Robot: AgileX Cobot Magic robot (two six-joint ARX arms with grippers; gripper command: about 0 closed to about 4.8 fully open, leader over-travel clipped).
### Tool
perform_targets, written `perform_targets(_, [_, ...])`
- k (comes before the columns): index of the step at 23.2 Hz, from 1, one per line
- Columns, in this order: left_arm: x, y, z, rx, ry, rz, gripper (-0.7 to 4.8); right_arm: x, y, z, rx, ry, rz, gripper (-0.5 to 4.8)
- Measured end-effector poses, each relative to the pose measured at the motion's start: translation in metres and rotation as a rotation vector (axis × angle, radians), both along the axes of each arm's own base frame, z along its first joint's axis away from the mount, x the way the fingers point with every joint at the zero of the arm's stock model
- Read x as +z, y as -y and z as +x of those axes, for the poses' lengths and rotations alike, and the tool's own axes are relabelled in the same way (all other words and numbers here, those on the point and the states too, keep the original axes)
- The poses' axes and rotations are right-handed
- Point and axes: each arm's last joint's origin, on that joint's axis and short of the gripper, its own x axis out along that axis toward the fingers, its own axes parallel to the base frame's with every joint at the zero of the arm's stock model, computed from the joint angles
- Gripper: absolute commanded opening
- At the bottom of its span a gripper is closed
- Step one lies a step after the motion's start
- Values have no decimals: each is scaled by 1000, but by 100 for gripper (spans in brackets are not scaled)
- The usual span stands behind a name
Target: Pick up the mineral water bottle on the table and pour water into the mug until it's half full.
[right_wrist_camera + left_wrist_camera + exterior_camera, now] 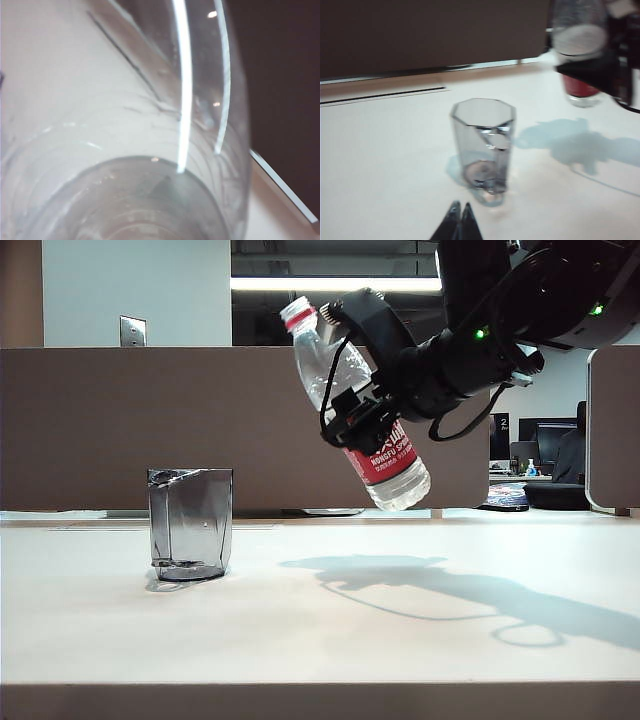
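Right now the right gripper (360, 420) has its fingers pinching the mineral water bottle (352, 395) at mid-body, just above the red label, w/ the bottle held in the air, right of centre & well above the worktop (320, 620). Bottle's tilted: open red-ringed neck up & to the left, base down & to the right. No cap visible. The right wrist view shows only clear plastic filling the frame, so contact detail can't be read there.

Handling, my guess: thin clear plastic, light, a bit slick, and it'll dent if squeezed hard; w/ water sloshing, the weight shifts as it tips. Mid-body by the label looks the sensible place to hold, firm not crushing.

The mug (190, 523) stands upright on the worktop, left of centre, well apart from the bottle; looks empty or nearly so, though hard to tell thru grey glass. Prob rigid & breakable, so no knocks from the neck.

Right arm comes in from the upper right, wrist rolled so the bottle leans toward the mug.

Left gripper (460, 210) sits near side of the mug, fingers pressed together, holding nothing, not touching it.
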Motion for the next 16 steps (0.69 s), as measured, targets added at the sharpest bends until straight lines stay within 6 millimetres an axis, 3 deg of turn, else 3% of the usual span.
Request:
perform_targets(7, [0,-8,3,85,0,0,-5,-4,-4,1,47,35,-99,304])
perform_targets(13, [0,-7,3,81,0,0,-5,-9,-23,3,106,29,-154,304])
perform_targets(16, [0,-7,3,81,0,0,-5,-14,-42,6,146,73,-221,304])
